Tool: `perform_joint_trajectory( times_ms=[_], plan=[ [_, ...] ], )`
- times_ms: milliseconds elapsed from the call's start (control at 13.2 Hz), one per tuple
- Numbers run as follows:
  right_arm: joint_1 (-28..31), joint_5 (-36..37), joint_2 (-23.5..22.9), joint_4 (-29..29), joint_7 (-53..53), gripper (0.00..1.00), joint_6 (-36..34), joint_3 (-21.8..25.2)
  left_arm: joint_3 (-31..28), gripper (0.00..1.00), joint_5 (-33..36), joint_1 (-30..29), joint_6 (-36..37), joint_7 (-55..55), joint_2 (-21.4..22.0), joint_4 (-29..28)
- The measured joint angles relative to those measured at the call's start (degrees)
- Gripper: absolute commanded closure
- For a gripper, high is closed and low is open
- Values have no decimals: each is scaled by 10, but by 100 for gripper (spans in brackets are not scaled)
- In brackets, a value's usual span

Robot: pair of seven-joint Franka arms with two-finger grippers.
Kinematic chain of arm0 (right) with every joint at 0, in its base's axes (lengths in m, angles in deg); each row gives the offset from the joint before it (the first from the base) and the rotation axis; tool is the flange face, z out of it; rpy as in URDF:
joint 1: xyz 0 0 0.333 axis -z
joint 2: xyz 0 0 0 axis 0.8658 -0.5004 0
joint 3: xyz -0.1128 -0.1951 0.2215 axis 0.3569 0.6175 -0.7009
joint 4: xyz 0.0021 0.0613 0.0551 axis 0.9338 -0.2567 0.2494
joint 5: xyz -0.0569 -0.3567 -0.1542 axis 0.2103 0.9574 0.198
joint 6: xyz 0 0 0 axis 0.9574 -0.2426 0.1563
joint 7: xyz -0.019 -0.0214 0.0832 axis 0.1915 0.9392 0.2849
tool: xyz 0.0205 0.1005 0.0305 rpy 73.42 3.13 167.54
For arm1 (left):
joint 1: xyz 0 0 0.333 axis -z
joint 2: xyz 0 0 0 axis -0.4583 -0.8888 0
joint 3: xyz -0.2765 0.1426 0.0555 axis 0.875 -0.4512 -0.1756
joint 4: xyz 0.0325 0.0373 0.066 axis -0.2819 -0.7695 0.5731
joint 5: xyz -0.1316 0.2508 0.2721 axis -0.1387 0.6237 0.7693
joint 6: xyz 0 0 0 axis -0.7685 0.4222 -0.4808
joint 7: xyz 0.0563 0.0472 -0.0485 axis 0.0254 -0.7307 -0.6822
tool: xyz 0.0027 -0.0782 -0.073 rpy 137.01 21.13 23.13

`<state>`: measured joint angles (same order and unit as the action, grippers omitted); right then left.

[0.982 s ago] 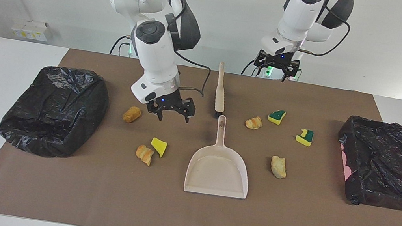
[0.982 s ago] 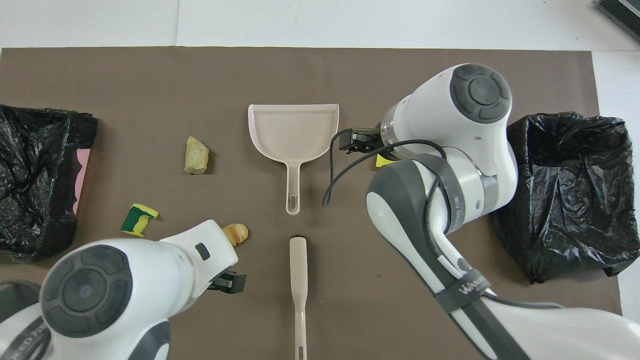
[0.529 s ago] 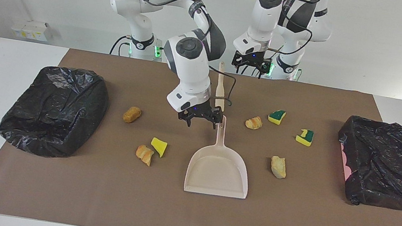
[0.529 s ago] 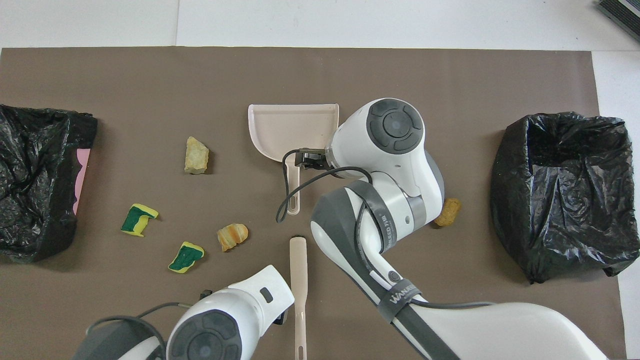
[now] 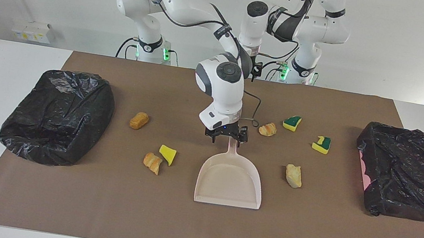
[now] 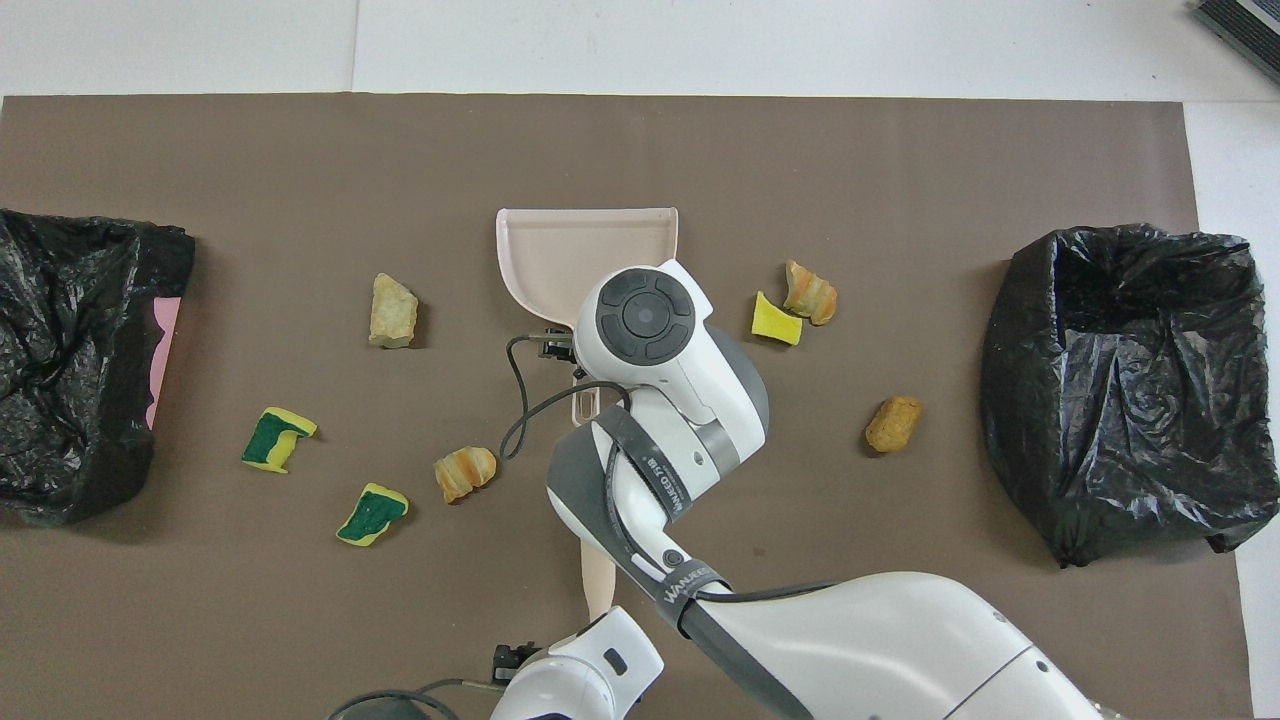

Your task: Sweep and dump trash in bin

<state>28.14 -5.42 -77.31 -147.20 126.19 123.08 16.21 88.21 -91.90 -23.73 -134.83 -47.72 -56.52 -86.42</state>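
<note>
The beige dustpan (image 5: pixel 230 180) lies mid-mat with its handle toward the robots. My right gripper (image 5: pixel 226 134) hangs open low over the handle's end, one finger on each side. Trash is scattered around: a brown nugget (image 5: pixel 139 120), a yellow bit (image 5: pixel 167 154) and a bread piece (image 5: pixel 152 162) toward the right arm's end. Another bread piece (image 5: pixel 268 129), two green-topped sponge bits (image 5: pixel 291 122) (image 5: pixel 321 144) and a beige chunk (image 5: pixel 294 175) lie toward the left arm's end. My left gripper (image 5: pixel 256 70) is open and holds nothing. It hangs over the brush handle (image 6: pixel 598 585), which my right arm mostly hides.
Two bins lined with black bags stand on the brown mat. One bin (image 5: pixel 57 115) is at the right arm's end, the other bin (image 5: pixel 405 177) at the left arm's end. White table borders the mat (image 5: pixel 196 226) on all sides but the robots'.
My right gripper swung from near the yellow bit across to the dustpan handle and dropped lower. My left gripper shifted toward the middle, over the brush handle. Nothing on the mat moved.
</note>
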Motion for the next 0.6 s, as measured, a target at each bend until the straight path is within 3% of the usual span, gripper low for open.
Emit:
perform_joint_trajectory(
  times_ms=[227, 605],
  plan=[
    [-1, 9, -4, 6, 0, 17, -1, 1, 2, 24, -6, 0, -8, -1, -24, -3],
    [-1, 15, -4, 10, 0, 26, -2, 1, 2, 42, -33, 0, -13, 0, -34, -3]
  ],
)
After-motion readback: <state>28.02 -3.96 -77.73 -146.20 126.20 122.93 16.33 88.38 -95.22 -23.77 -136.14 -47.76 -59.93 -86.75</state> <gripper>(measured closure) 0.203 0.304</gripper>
